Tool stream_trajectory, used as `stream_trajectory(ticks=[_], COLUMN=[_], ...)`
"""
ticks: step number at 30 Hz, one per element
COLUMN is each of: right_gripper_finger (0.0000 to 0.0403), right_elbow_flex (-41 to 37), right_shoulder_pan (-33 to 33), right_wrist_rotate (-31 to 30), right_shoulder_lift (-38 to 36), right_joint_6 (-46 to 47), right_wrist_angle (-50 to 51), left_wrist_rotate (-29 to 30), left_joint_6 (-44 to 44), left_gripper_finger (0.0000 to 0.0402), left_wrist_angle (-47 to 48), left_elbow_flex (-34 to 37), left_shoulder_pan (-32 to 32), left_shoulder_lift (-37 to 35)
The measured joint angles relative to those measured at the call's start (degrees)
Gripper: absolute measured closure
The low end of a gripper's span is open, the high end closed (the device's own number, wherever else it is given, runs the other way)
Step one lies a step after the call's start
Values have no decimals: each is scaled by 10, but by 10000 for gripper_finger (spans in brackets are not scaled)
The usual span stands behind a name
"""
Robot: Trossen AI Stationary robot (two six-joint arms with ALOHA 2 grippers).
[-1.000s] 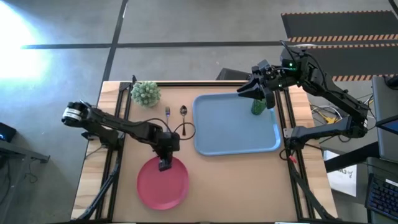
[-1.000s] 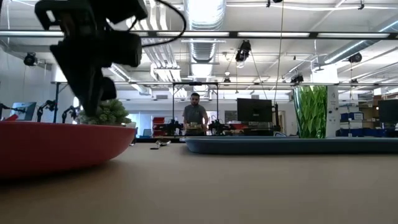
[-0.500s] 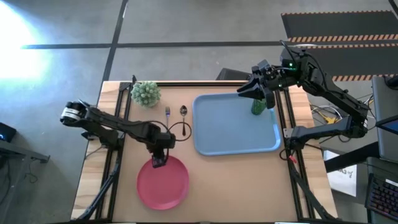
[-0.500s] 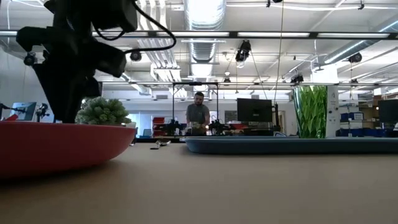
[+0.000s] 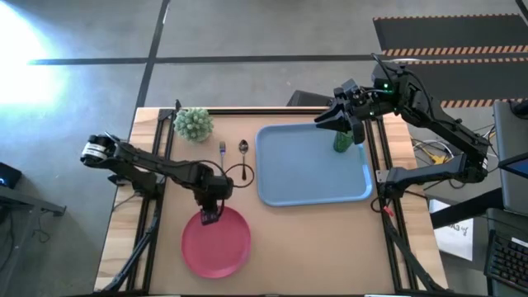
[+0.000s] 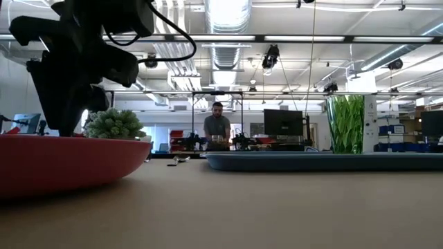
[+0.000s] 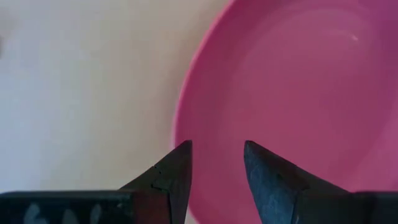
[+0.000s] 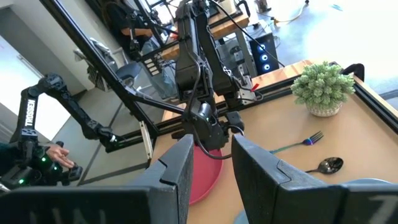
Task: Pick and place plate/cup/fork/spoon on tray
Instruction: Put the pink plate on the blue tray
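- Over the plate's (image 5: 215, 242) far rim I've got the left claw (image 5: 209, 217) pointing down, fingers (image 7: 176, 171) parted by a narrow gap, nothing between them. From the left wrist view the rim edge runs roughly under that gap; I can't tell if the tips touch the plate.
- Plate sits on the tabletop (image 5: 313, 239) at the near left, well apart from the tray (image 5: 312, 165).
- Right claw (image 5: 320, 121) hovers above the tray's far right corner, fingers (image 8: 178, 165) slightly apart, holding nothing.
- Cup (image 5: 341, 140) stands upright inside the tray at that far right corner, just beside the right claw; from above the arm partly covers it.
- Fork (image 5: 222, 149) and spoon (image 5: 243, 148) lie side by side on the tabletop just left of the tray, spoon nearer the tray, both untouched.
- Fuzzy green plant (image 5: 193, 124) sits at the far left corner, near the fork.
- Low view: plate (image 6: 66, 162) fills the left foreground with the left arm above it, tray rim (image 6: 325, 161) to the right, cup (image 6: 345, 124) standing in it.
- A person (image 6: 218, 128) stands in the room behind, far from the tabletop.
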State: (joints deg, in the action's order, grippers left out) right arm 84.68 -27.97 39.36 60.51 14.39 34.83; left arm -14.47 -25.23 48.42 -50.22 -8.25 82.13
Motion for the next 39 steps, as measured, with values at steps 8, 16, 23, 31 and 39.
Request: stream_trajectory(ticks=[8, 16, 23, 31, 39], right_gripper_finger=[305, 305, 305, 305, 305], right_elbow_flex=[-1, -1, -1, -1, -1], right_shoulder_pan=[0, 0, 0, 0, 0], right_wrist_rotate=[0, -1, -4, -4, -5], right_shoulder_lift=[0, 0, 0, 0, 0], right_joint_6=[0, 0, 0, 1, 0], right_wrist_angle=[0, 0, 0, 0, 1], left_wrist_rotate=[2, 2, -10, -18, -18], left_joint_6=[1, -14, -27, -44, -46], left_gripper_finger=[274, 274, 274, 282, 303], left_wrist_angle=[-37, -82, -140, -181, -181], left_elbow_flex=[21, 65, 84, 85, 68], left_shoulder_pan=[0, 0, 0, 0, 0], left_shoulder_lift=[0, 0, 0, 0, 0])
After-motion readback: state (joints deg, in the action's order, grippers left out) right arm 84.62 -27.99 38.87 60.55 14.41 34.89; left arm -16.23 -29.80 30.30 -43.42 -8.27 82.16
